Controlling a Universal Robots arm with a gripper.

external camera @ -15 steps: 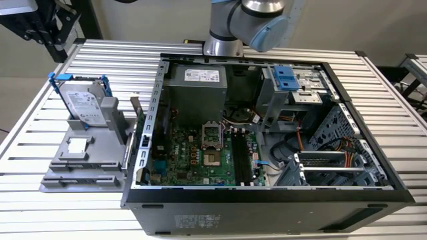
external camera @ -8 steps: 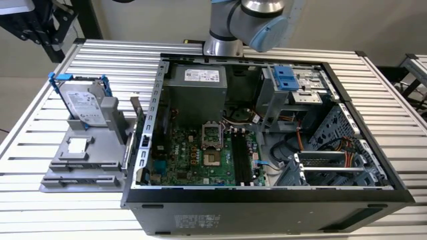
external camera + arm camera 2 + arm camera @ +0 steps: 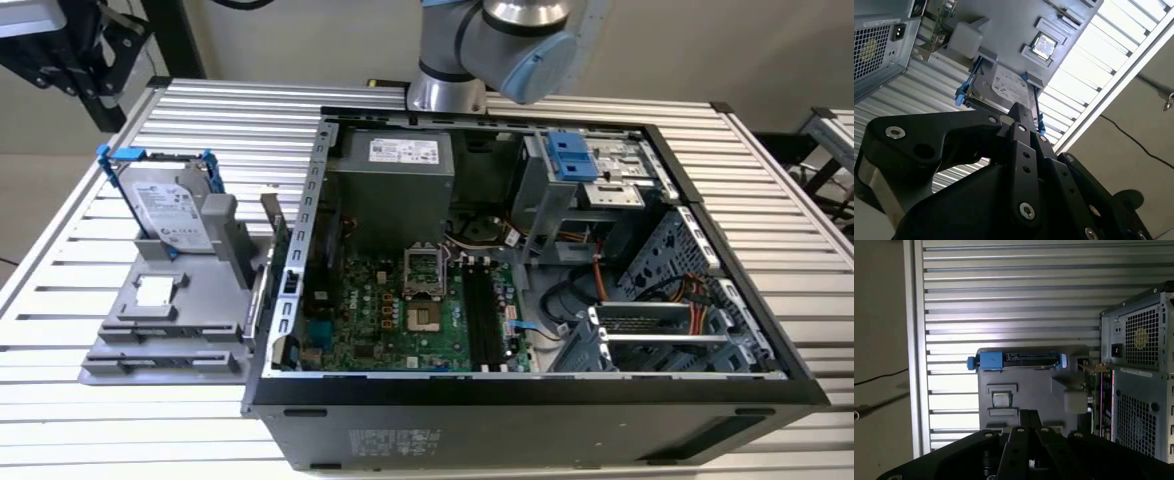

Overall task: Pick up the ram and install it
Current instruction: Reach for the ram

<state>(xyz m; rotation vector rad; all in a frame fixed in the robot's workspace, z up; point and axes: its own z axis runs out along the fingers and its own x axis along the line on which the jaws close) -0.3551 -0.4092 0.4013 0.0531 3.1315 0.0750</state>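
The ram (image 3: pixel 272 220) is a thin dark stick standing on edge in the grey holder (image 3: pixel 174 320), in front of the small chip. It also appears near the top edge in the second wrist view. My black gripper (image 3: pixel 1019 110) hangs well above the holder, apart from everything. Its fingers (image 3: pixel 1029 414) come together in one tip, shut on nothing. The long black motherboard slots (image 3: pixel 483 318) lie inside the open case.
The open computer case (image 3: pixel 534 390) takes up the middle of the slatted metal table (image 3: pixel 214 110). A silver hard drive in a blue frame (image 3: pixel 167 205) stands in the holder, with a small chip (image 3: pixel 155 290) set in front of it. The arm (image 3: pixel 494 40) rises behind the case.
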